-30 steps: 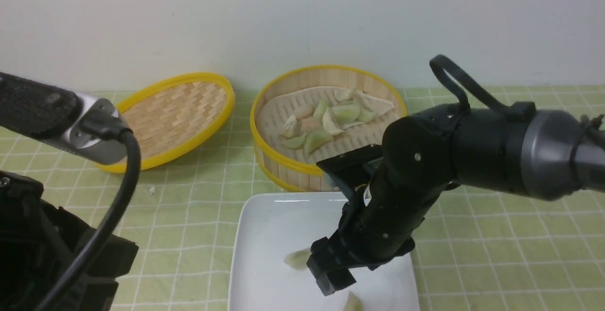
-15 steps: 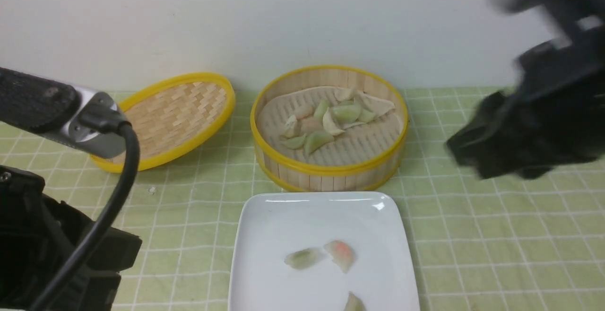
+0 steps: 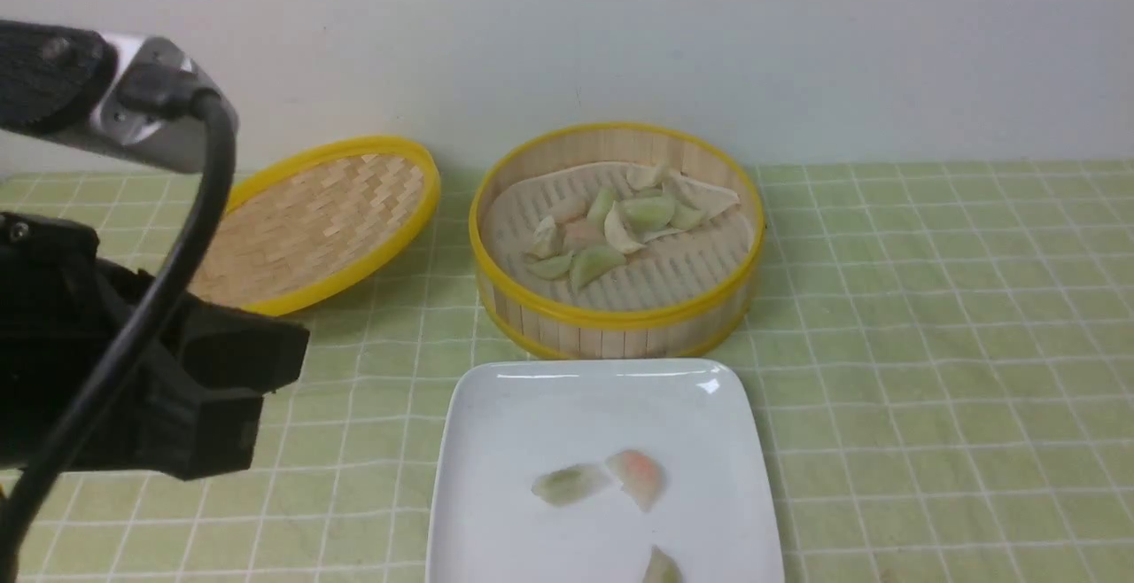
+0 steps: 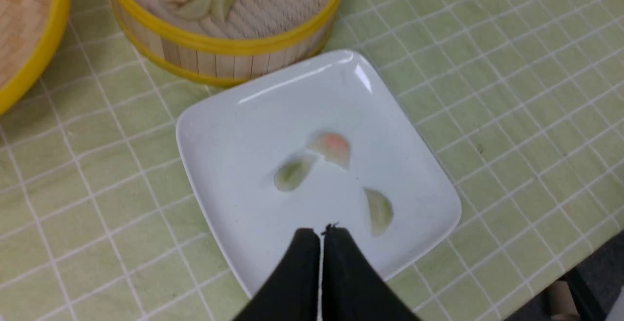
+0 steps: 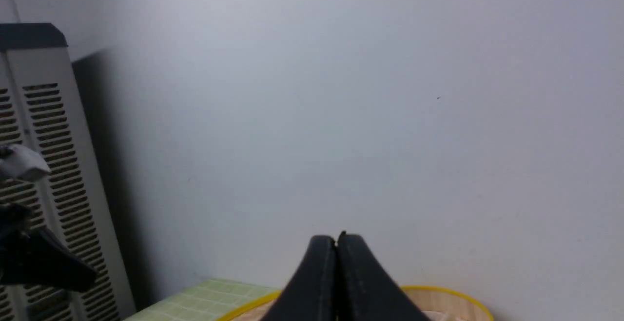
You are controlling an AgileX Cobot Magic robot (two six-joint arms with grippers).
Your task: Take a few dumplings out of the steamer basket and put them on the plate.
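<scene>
The steamer basket (image 3: 611, 330) stands at the back centre with several pale green and whitish dumplings (image 3: 620, 229) inside. In front of it lies the white plate (image 3: 532, 406), which carries three dumplings: a green one (image 3: 571, 484), a pink one (image 3: 638, 475) and a green one (image 3: 660, 568) at the frame's lower edge. My left gripper (image 4: 321, 230) is shut and empty, hovering above the table to the left of the plate (image 4: 234, 130). My right gripper (image 5: 336, 237) is shut and empty, raised and facing the wall; it is out of the front view.
A shallow woven lid (image 3: 328, 220) with a yellow rim leans left of the steamer. A green checked cloth (image 3: 930, 344) covers the table, with a wall close behind. My left arm (image 3: 177, 388) fills the front view's lower left. A grey vented cabinet (image 5: 48, 165) stands off to one side.
My right arm rose off the plate and left the front view, its gripper going from open to shut. A pink dumpling now lies on the plate. My left arm shifted up and rightward.
</scene>
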